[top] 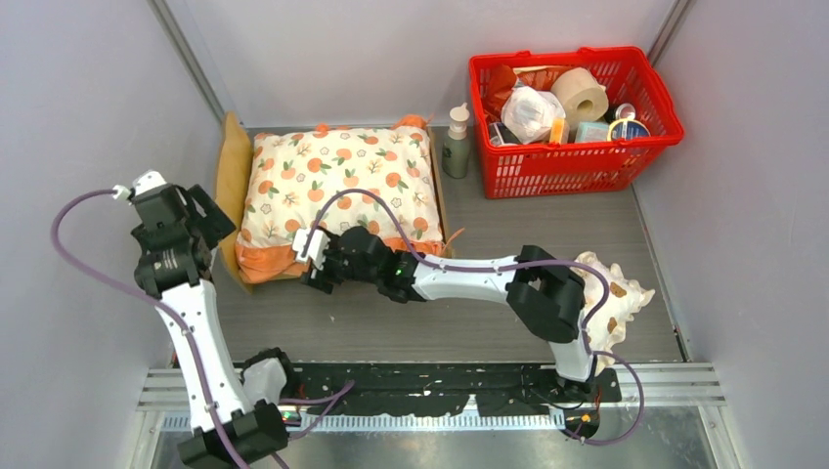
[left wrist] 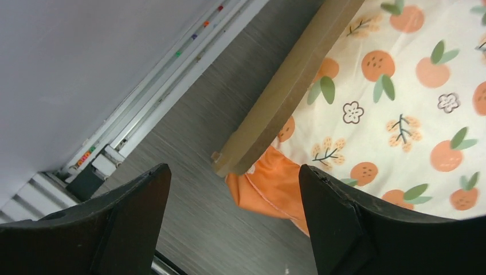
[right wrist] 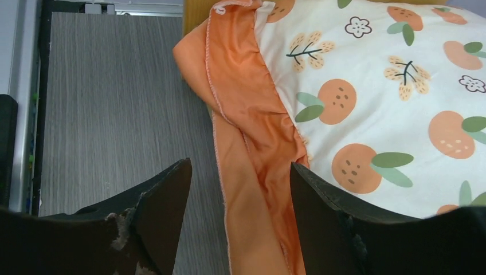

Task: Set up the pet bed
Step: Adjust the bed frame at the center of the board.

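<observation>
**Bed at back left, both grippers wide**

Pale walls [top: 88, 98] closed in three sides of a grey wood-grain table [top: 391, 322], with metal strips running up the two back corners. A metal rail [top: 440, 391] crossed the near edge, where both arm bases were bolted.

At far left the left arm rose from the rail and reached toward the back. Its gripper [left wrist: 234, 172] hung over the table just beside the bed's left board. The fingers [left wrist: 338, 223] stood wide apart and held nothing. The wrist view showed the board's near corner and some orange ruffle between them, lower down.

The bed [top: 232, 166] sat at back left, close to the back wall, with its wavy board upright on the left. A cushion [top: 342, 186] with an orange print lay in the frame and hid the base. Its orange ruffle spilled over the near end onto the table.

The right arm stretched leftward across the middle of the table. Its gripper [right wrist: 240, 166] was at the cushion's near edge, over the ruffle. The fingers [right wrist: 166, 206] were well apart and gripped nothing. Whether they touched the cloth I could not tell.

Right of the bed a green bottle [top: 457, 147] stood upright, just beside a red basket [top: 577, 161] at back right. The basket held a paper roll [top: 582, 93] and other small goods. A frilled pillow [top: 621, 293] lay near the right wall, partly behind the right arm's elbow.
</observation>
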